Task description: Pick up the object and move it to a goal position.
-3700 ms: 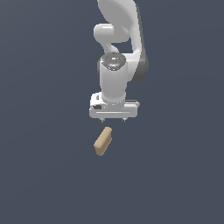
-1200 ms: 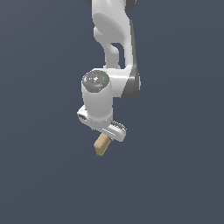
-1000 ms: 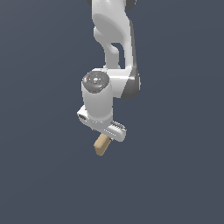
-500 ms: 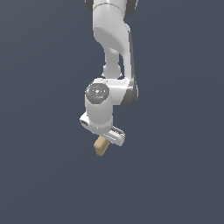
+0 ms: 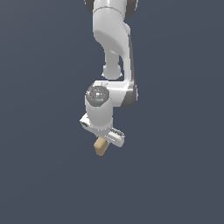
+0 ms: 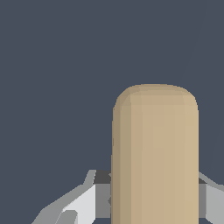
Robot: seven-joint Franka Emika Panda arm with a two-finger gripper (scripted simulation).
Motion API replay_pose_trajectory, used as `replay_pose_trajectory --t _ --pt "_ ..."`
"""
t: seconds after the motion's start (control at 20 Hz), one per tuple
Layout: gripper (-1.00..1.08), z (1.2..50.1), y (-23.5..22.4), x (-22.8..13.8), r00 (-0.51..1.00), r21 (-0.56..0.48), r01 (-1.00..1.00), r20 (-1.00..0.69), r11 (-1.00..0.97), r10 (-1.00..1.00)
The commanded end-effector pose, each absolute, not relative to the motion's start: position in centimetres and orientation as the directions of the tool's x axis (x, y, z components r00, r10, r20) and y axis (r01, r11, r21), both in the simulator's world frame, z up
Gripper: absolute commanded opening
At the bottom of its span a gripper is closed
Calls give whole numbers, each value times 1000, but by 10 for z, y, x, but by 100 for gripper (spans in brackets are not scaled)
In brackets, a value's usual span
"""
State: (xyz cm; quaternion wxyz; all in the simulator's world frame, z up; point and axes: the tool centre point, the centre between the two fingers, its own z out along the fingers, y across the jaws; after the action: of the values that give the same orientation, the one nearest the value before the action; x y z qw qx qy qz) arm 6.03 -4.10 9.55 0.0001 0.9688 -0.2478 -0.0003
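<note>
The object is a small tan block with rounded edges, and it sticks out slantwise from under the white hand in the exterior view. My gripper sits down over its upper end, which the hand hides. In the wrist view the object fills the middle of the picture. One grey finger lies against one long side of it and another finger against the other, with no gap showing. The gripper is shut on the object.
Only a plain dark grey-blue ground surrounds the arm in both views. No other objects, containers or edges are in sight, and no goal marker shows.
The hand, hanging straight above the block at first, has turned and come down over it, covering more of its upper end. The block has stayed in about the same place.
</note>
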Motion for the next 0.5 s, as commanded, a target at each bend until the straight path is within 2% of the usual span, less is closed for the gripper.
replay_pose_trajectory --t 0.0,0.45 --pt "-100 96 -41 61 877 0 -480 0 -877 -480" --pt "-100 97 -41 59 877 0 -480 0 -877 -480"
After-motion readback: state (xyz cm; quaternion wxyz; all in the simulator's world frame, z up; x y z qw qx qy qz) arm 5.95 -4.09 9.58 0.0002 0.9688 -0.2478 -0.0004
